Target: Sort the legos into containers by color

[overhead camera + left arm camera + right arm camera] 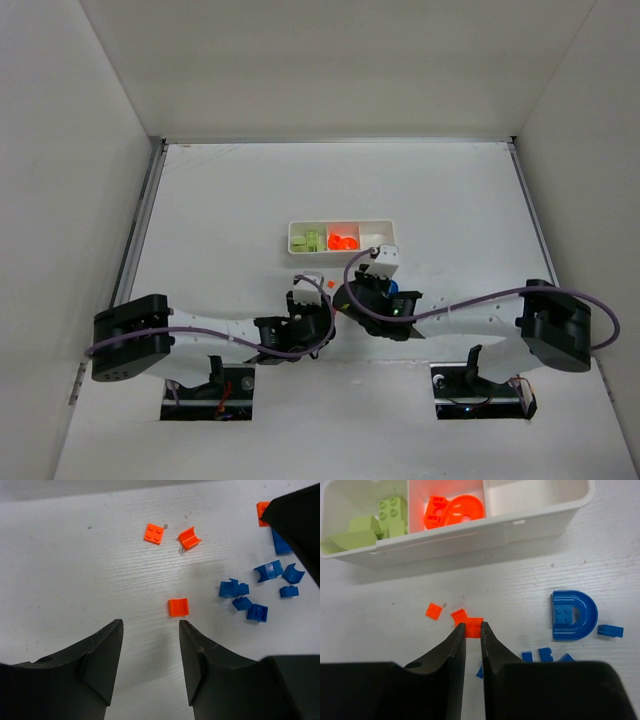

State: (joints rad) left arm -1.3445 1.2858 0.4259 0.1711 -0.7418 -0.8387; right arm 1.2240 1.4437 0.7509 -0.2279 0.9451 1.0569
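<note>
The right gripper [473, 626] stood in front of the tray [530, 522], its jaws drawn narrow and pinched on a small orange brick [474, 629] that it held up off the table [380, 595] below the tray's middle compartment. Two more loose orange bricks [434, 610] lay just beside it, on the side toward the tray's green end. Green bricks [380, 522] filled that end compartment, and orange pieces [452, 511] lay in the middle one. A blue D-shaped piece [572, 615] rested on the table in front of the tray's other end.

The left gripper [150, 624] hovered over the table near the tray's green end, jaws wide and holding nothing. A single orange square [178, 607] lay just ahead of its tips, with a cluster of blue bricks [257, 612] off to one side.
</note>
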